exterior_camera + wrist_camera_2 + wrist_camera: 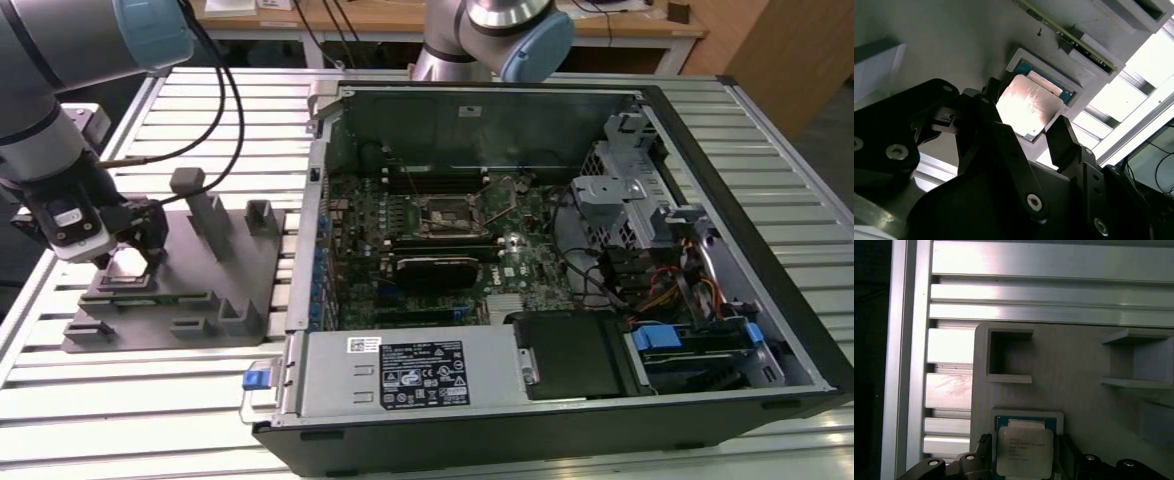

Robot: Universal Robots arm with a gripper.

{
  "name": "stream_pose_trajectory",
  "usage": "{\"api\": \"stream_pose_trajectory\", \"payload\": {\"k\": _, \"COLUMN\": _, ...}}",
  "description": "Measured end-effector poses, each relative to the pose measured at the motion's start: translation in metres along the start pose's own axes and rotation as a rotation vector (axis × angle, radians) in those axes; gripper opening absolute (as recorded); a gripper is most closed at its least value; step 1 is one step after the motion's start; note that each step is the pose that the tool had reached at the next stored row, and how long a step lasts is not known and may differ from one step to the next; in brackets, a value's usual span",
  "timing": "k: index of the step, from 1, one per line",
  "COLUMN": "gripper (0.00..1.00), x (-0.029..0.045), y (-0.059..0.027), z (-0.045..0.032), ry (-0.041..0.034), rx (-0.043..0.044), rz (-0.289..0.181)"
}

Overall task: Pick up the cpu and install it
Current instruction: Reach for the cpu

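Note:
The cpu [124, 262] is a small square chip with a silvery-white top. It sits between the two black fingers of my gripper [123, 266], which is shut on it. The chip sits in a square pocket [1026, 418], at the near end of the grey fixture [200, 290]. Both wrist views show the cpu [1026, 107] [1024, 451] with one finger [990, 97] at one edge and the other finger [1061, 137] at the opposite edge. The motherboard's open socket [445, 210] lies inside the computer case, on the exterior view's right.
The open computer case [747, 230] holds the motherboard, a silver-grey power supply [420, 375], drive cages and cables. Upright posts [207, 205] rise from the fixture beside my gripper. A second robot arm [514, 35] stands behind the case. The table is slatted aluminium [134, 420].

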State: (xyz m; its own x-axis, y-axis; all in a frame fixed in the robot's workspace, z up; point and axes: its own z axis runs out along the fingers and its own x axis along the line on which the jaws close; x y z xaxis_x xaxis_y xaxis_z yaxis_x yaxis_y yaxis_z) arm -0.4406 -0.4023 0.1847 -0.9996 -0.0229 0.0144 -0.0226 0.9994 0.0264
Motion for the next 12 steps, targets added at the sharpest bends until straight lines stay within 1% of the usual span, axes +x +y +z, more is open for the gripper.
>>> {"api": "stream_pose_trajectory", "payload": {"k": 12, "gripper": 0.65, "x": 0.0, "y": -0.0015, "z": -0.0016, "ry": -0.0014, "rx": 0.0, "rz": 0.0}}
